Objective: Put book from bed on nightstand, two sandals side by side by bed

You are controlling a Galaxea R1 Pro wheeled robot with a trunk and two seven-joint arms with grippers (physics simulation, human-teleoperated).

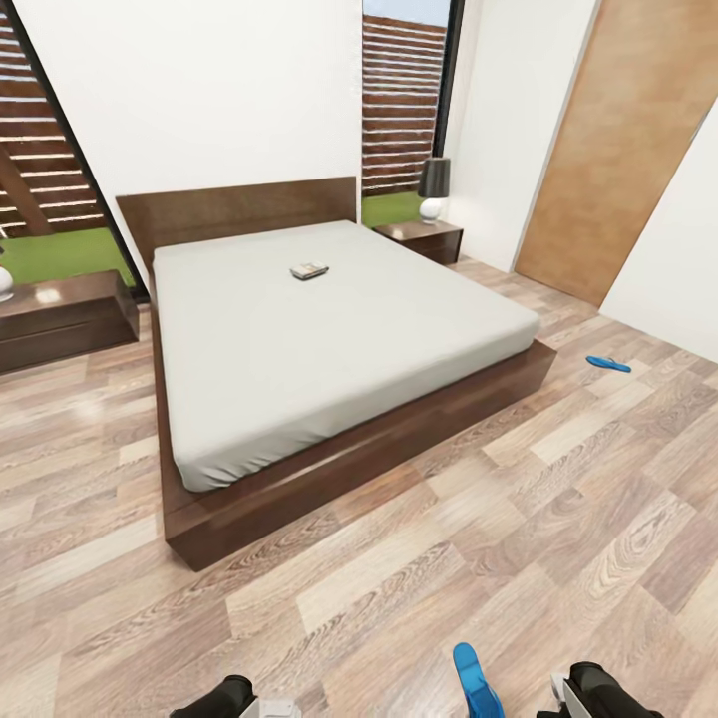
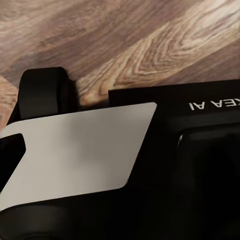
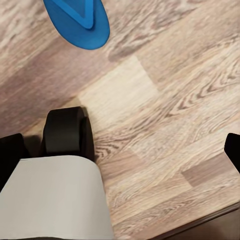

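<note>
White walls (image 1: 219, 90) enclose a floor of pale grey-brown wood planks (image 1: 419, 568) with strong grain, lit evenly and glossy in patches. Tall windows (image 1: 402, 100) on both sides of the back wall show brown horizontal slats and green grass outside. A light brown wooden door (image 1: 618, 140) stands at the right, and a white-based table lamp with a dark shade (image 1: 434, 187) sits near the right window.

Wood-plank floor (image 1: 399, 598) slightly glossy, matt cloth mattress (image 1: 329, 339), sandal (image 3: 80, 20) perhaps rubber
</note>
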